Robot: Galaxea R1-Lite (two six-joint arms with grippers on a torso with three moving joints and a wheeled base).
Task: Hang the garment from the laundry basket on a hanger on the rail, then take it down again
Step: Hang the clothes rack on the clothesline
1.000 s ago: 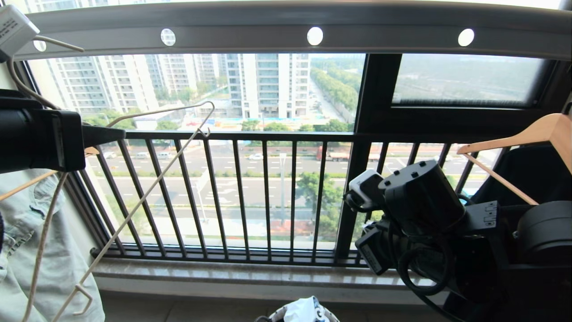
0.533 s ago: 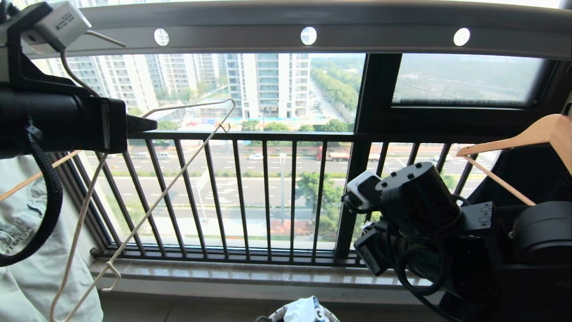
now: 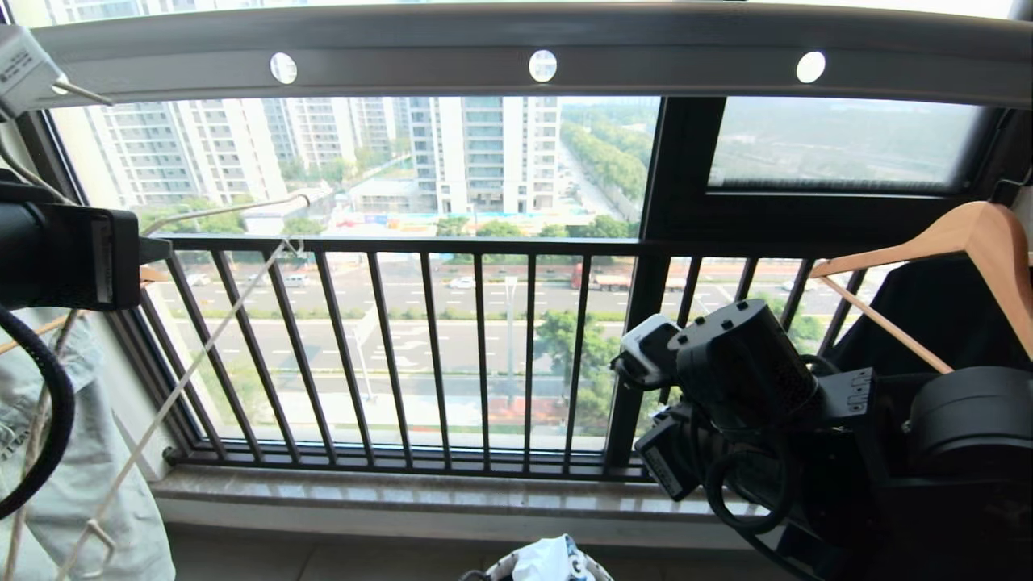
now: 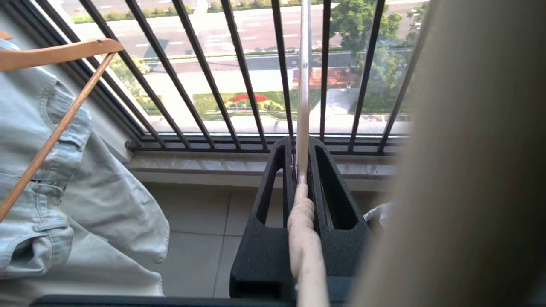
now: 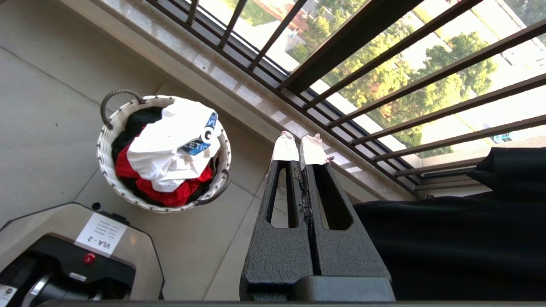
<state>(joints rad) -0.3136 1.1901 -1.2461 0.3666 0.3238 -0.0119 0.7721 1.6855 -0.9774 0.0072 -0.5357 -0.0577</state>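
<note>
The cream-white wire hanger (image 3: 242, 208) hangs slanted at the left in front of the window, below the grey rail (image 3: 516, 40). My left gripper (image 4: 302, 143) is shut on the hanger's twisted neck (image 4: 302, 238). The garment (image 5: 166, 145), white with a blue logo, lies crumpled on top in the laundry basket (image 5: 106, 140) on the floor. In the head view the garment's top (image 3: 545, 558) just shows at the lower edge. My right gripper (image 5: 299, 145) is shut and empty, held over the floor between the basket and the sill.
A wooden hanger (image 4: 51, 51) carries a pale denim garment (image 3: 89, 484) at the left. Another wooden hanger (image 3: 968, 234) with a black garment (image 3: 928, 315) is at the right. The black window railing (image 3: 436, 355) stands behind. A red garment (image 5: 170, 196) lies in the basket.
My left gripper swung right and up with the hanger, then came back left. The hanger's upper corner now sits further left and a little lower. The right arm barely moved.
</note>
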